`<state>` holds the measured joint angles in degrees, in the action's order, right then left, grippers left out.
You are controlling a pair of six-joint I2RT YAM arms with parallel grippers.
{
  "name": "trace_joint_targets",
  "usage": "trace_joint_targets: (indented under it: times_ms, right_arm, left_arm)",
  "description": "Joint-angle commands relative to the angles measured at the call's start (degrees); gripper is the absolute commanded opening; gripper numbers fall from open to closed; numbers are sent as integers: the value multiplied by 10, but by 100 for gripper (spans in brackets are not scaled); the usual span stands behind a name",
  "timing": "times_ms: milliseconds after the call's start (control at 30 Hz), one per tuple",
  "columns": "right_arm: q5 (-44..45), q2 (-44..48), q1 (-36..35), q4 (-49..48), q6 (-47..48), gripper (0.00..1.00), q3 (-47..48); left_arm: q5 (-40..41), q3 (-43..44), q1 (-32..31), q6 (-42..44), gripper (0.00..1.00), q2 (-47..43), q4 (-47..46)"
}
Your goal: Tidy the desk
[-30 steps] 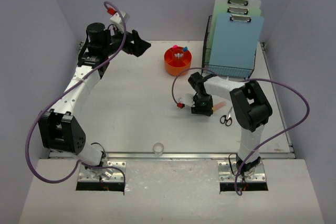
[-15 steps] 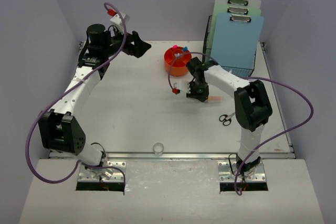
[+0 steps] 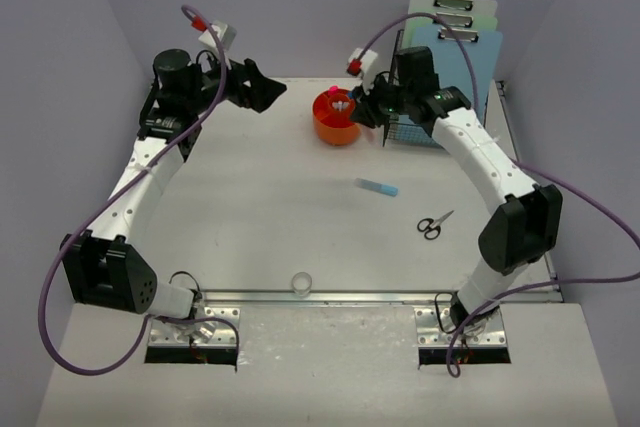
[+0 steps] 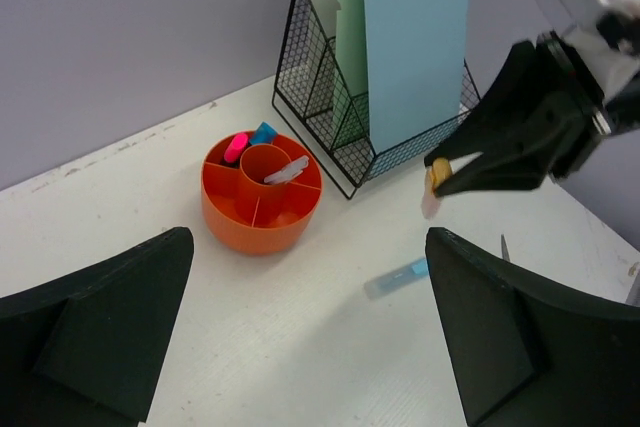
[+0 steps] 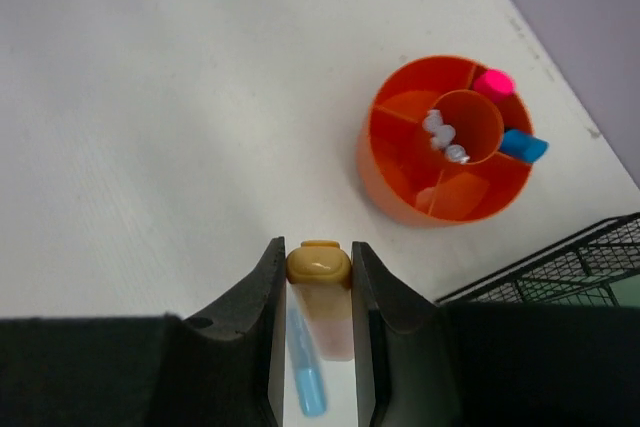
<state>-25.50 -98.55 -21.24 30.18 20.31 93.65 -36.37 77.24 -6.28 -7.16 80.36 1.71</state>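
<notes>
— Between the right fingers [image 3: 368, 112], what is there?
— A pale orange marker [image 5: 320, 265] with a yellow cap. The fingers are set narrow and pinch it from both sides, clear of the surface.
— And below it?
— A blue pen [image 3: 377, 187] lies flat on the white table [image 3: 250, 207]. The round orange organizer [image 3: 336, 117] stands just beside the fingers, with a pink and a blue item in its compartments. The black wire rack [image 3: 440, 132] with its upright clipboards [image 3: 450, 67] is right behind them.
— The left fingers [image 3: 268, 92]?
— Spread wide, holding nothing, up over the far left corner and facing the organizer.
— Anything else?
— Scissors [image 3: 430, 225] lie toward the near right, well apart from the pen.
— And the table itself?
— It spreads under both arms. A metal rail [image 3: 330, 297] runs along its near edge and lavender walls [image 3: 60, 67] stand around it.
</notes>
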Motion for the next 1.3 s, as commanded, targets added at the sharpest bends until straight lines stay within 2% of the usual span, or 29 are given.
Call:
trace_joint_targets:
  times_ms: [0,67,167,433,533,767,1267]
  right_arm:
    - [-57,14,88,-315,-296,0,-90]
    - [-47,3,115,-380,-371,0,-104]
    - [-13,-28,124,-426,-422,0,-115]
    - [19,-71,124,-527,-477,0,-116]
    - [28,-78,124,-613,-489,0,-148]
    - [17,-91,123,-649,-450,0,-166]
    - [-16,-158,107,-681,-392,0,-144]
  left_arm:
    - [-10,-1,7,-21,100,-22,4]
    - [-10,-3,7,-22,100,-23,4]
    - [-8,-12,6,-34,100,-21,-5]
    - [1,-25,7,-37,100,-15,-1]
    - [5,-27,7,-27,100,-9,8]
    - [12,-46,7,-8,100,-8,10]
    - [10,-46,7,29,100,5,24]
